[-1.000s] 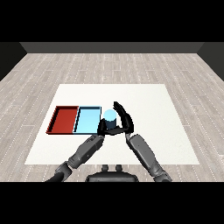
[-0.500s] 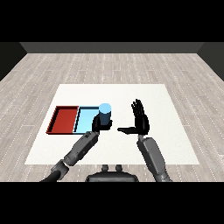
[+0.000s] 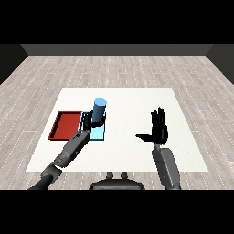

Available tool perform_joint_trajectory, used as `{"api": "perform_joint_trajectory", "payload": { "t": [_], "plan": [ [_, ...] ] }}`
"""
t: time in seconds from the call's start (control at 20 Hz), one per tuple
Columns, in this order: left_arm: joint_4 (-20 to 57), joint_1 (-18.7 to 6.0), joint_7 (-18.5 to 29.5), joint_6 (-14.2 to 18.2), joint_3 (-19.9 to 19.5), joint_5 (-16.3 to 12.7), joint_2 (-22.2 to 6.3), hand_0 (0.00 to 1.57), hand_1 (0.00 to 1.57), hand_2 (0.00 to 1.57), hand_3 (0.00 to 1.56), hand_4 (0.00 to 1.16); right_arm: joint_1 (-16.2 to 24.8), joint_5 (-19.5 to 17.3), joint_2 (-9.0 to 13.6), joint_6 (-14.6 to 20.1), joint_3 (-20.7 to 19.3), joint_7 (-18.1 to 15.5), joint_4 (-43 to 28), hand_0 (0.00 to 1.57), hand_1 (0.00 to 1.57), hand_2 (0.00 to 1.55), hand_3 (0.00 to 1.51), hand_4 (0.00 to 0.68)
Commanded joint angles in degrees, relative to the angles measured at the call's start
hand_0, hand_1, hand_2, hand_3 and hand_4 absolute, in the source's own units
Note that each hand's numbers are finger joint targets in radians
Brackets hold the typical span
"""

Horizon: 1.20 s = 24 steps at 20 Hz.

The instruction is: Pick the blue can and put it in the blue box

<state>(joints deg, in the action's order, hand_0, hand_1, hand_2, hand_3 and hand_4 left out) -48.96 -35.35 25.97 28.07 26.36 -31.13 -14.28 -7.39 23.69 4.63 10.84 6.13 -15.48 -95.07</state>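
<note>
Nearest to me, my right hand (image 3: 158, 129) hangs over bare table (image 3: 132, 103), well apart from the work, fingers straight and thumb out to the side, holding nothing. Further left and a little deeper, my left hand (image 3: 87, 122) is curled round the lower side of the can (image 3: 99, 111), which stands upright over the blue tray (image 3: 103, 131); I can't tell whether its base touches the tray floor or sits just above it. Just beside that, touching it on the left, lies the red tray (image 3: 67, 125). I judge the can to be stiff and light, with a smooth wall that could slip if the wrap sits too high, so a hold low and around the middle of the body suits it, as I have it. It is tall for its base, so it may tip if let go at a tilt. To my eye the carry is nearly done; what remains is to set it flat and let the fingers uncurl.
</note>
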Motion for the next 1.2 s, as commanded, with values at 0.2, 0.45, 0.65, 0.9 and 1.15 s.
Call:
{"api": "perform_joint_trajectory", "payload": {
  "t": [0.2, 0.45, 0.65, 0.9, 1.15],
  "plan": [
    [12.8, -5.9, -12.5, 3.2, 1.7, 6.6, -5.0, 1.57, 1.57, 1.56, 1.48, 1.03, 1.4, -0.4, -1.7, 0.2, -0.3, -1.6, 1.9, 0.00, 0.00, 0.00, 0.00, 0.000],
    [25.4, -9.1, -22.9, 3.8, 4.9, 9.8, -1.8, 1.44, 1.44, 1.35, 1.18, 0.94, 1.4, 3.3, -0.7, -3.5, -4.0, -3.6, 5.1, 0.00, 0.00, 0.00, 0.00, 0.000],
    [35.7, -9.7, -27.6, 3.3, 5.7, 11.2, 2.5, 0.95, 0.95, 0.85, 0.44, 0.88, 0.8, 2.8, -0.5, -3.3, -3.9, -2.8, 5.5, 0.00, 0.00, 0.00, 0.00, 0.000],
    [45.1, -13.7, -27.5, 2.6, 2.0, 10.5, 5.6, 1.32, 1.32, 1.15, 0.20, 0.75, 0.3, 1.9, -0.9, -2.1, -4.2, -2.5, 7.1, 0.00, 0.00, 0.00, 0.00, 0.000],
    [46.5, -12.8, -23.9, -0.1, -3.5, 7.2, 4.0, 1.17, 1.17, 1.02, 0.00, 0.69, -1.6, 1.9, -0.3, -3.3, -5.4, -3.3, 9.4, 0.00, 0.00, 0.00, 0.00, 0.000]
  ]
}}
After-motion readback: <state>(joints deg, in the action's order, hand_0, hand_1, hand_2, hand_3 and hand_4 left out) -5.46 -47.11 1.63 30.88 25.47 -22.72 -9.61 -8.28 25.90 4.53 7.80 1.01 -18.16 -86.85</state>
